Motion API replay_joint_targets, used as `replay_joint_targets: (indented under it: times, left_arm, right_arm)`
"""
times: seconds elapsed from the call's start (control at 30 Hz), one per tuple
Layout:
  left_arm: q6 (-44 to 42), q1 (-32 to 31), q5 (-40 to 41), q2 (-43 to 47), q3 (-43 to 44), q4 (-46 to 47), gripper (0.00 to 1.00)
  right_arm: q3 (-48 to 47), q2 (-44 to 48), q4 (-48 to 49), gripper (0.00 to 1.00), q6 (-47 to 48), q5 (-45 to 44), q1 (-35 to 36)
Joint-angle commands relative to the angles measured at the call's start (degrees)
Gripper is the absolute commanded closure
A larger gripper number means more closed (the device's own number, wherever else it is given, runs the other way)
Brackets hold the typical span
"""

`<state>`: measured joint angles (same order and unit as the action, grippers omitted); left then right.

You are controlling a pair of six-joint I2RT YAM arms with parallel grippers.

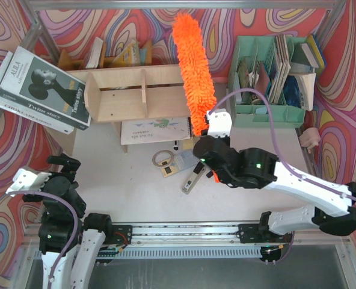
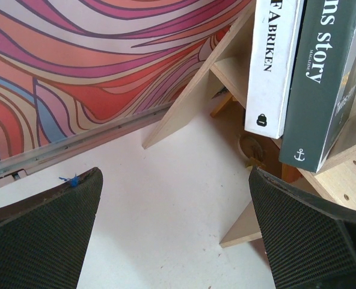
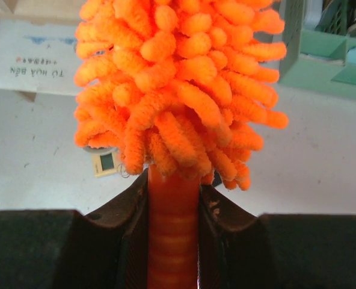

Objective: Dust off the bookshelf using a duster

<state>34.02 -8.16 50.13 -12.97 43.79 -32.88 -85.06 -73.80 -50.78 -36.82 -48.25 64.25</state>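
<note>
Right wrist view: right jaws clamped on the duster [image 3: 178, 90]; left wrist view: left jaws stand apart.

Our left arm folded near its base, left gripper [image 2: 175, 229] spread wide, our right arm stretched forward and leftward, right gripper [image 3: 173, 205] clamped on the duster [image 3: 178, 90] handle.

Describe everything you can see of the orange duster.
The duster has a long, bright orange head of fluffy chenille-like tufts and a thin, smooth orange handle that looks like plastic. The right gripper is shut on the handle just below the head. From above, the head runs away from the arms, crossing the right end of the bookshelf. Whether it touches the wood is unclear.
</note>
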Motion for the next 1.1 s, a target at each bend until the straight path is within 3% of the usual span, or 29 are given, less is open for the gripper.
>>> replay_joint_targets:
  times: [0.0, 0.17, 0.23, 0.6, 0.83, 1.07]
  left_arm:
    - [-0.97, -0.19, -0.38, -0.22, -0.54, 1.51, 0.01]
    - [-1.08, -0.19, -0.14, 0.12, -0.55, 1.36, 0.02]
    - [-1.07, -0.19, -0.04, 0.14, -0.55, 1.33, 0.02]
    - [-1.24, -0.19, -0.29, 0.49, -0.64, 1.59, 0.01]
    - [-1.24, -0.19, -0.51, 0.57, -0.64, 1.76, 0.01]
    - [-1.34, -0.19, -0.46, 0.58, -0.72, 1.77, 0.01]
  right_arm:
    - [6.18, 6.92, 20.35, 1.0, 21.55, -0.43, -0.26]
    - [17.85, 10.29, 40.68, 1.0, 42.66, 4.0, -0.26]
    - [20.6, 10.34, 43.92, 1.0, 48.33, 5.53, -0.26]
    - [42.82, 19.47, 74.86, 1.0, 70.78, 14.6, -0.26]
    - [47.81, 15.75, 84.06, 1.0, 79.22, 13.36, -0.8]
    - [52.31, 16.31, 84.57, 1.0, 75.2, 14.75, -4.46]
